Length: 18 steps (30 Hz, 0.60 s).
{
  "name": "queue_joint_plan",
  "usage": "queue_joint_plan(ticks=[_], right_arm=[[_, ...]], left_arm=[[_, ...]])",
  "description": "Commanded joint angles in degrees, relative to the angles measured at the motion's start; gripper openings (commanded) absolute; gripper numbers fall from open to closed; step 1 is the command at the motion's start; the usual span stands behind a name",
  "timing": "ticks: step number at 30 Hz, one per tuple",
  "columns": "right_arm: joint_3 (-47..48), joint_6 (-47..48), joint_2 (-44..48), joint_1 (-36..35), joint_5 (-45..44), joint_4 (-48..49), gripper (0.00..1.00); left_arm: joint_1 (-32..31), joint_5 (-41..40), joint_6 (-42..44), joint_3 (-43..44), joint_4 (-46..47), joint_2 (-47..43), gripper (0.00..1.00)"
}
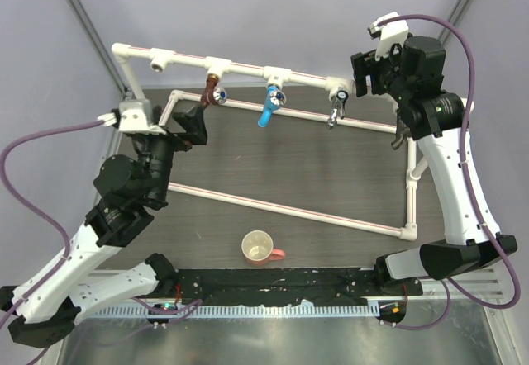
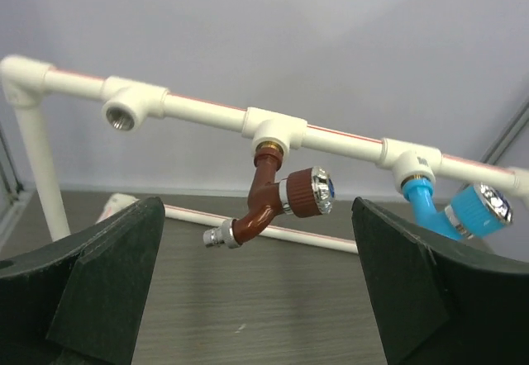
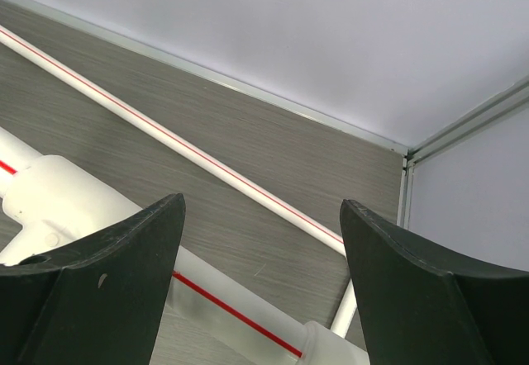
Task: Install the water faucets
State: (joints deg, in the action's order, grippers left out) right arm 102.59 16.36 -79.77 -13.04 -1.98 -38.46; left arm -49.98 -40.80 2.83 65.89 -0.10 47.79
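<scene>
Three water faucets hang from tee sockets on the raised white pipe point(image 1: 248, 69): a copper-coloured one point(image 1: 213, 91) point(image 2: 277, 200), a bright blue one point(image 1: 269, 107) point(image 2: 463, 212) and a chrome one point(image 1: 335, 109). The leftmost tee socket point(image 1: 159, 58) point(image 2: 122, 116) has nothing in it. My left gripper point(image 1: 200, 125) point(image 2: 256, 299) is open just in front of the copper faucet, which sits between its fingers in the wrist view without touching them. At the pipe's right end my right gripper point(image 1: 362, 76) point(image 3: 260, 282) is open, with a red-striped white pipe point(image 3: 50, 191) low in its gap.
Lower white pipes form a frame on the dark table: a diagonal one point(image 1: 281, 208) and a right-hand upright run point(image 1: 411, 191). A cream cup with a pink handle point(image 1: 259, 248) stands near the front. A black rail point(image 1: 273, 286) runs along the near edge.
</scene>
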Motion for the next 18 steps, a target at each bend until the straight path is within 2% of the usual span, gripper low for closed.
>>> queue_joint_plan(ticks=[1,5,8,14,18], right_arm=[[-1.07,-0.8,-1.62,-2.69,4.97,-7.33,0.83],[-1.07,-0.8,-1.71,-2.61,5.14,-7.25,0.83],[-0.98,-0.89,-1.88,-2.7,5.23,-7.25,0.83],[-0.98,-0.98,-1.62,-2.96,5.23,-7.25,0.83],[-0.98,-0.89,-1.44,-3.05,5.14,-7.33,0.83]], left_arm=[[2.69,-7.27,-22.04,-3.57,6.08,-4.79,1.0],[4.88,-10.35,-39.86,-6.73,3.79,-8.93,1.0],[6.2,-10.09,-48.66,-9.28,2.74,-10.0,1.0],[10.5,-1.14,-59.51,-8.06,-3.41,-6.22,1.0],[17.52,8.17,-67.33,-8.23,-4.12,-3.32,1.0]])
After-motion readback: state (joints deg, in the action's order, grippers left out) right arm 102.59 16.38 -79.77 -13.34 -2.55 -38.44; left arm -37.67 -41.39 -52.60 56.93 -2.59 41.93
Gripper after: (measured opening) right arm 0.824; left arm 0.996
